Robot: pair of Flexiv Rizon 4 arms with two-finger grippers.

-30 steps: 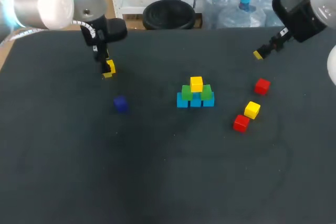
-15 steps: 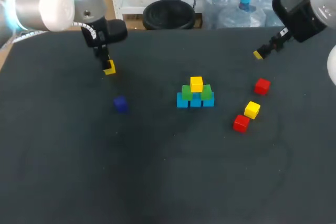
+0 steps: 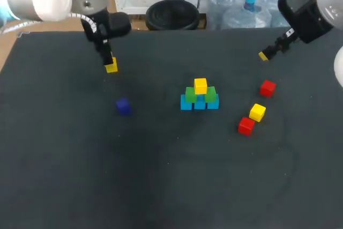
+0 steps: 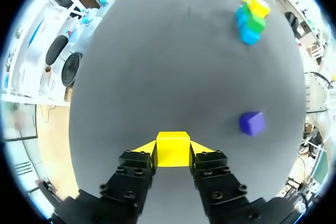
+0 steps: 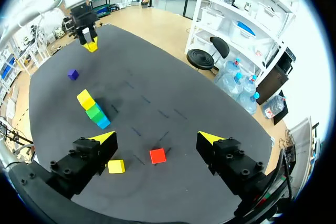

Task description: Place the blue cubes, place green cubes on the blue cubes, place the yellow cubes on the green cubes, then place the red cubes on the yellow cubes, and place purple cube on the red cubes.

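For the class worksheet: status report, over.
Left gripper shut on yellow cube. Right gripper open, empty. Pyramid holds one yellow. Purple cube beside path, not blocking.

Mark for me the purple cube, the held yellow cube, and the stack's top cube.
purple cube (image 3: 123, 106), head view, middle of the cube.
held yellow cube (image 4: 173, 149), left wrist view, middle of its visible face.
stack's top cube (image 3: 200, 86), head view, middle of the cube.

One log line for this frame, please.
left gripper: shut on yellow cube | right gripper: open, empty | stack: three blue, two green, one yellow | loose: purple cube, red cubes, second yellow cube
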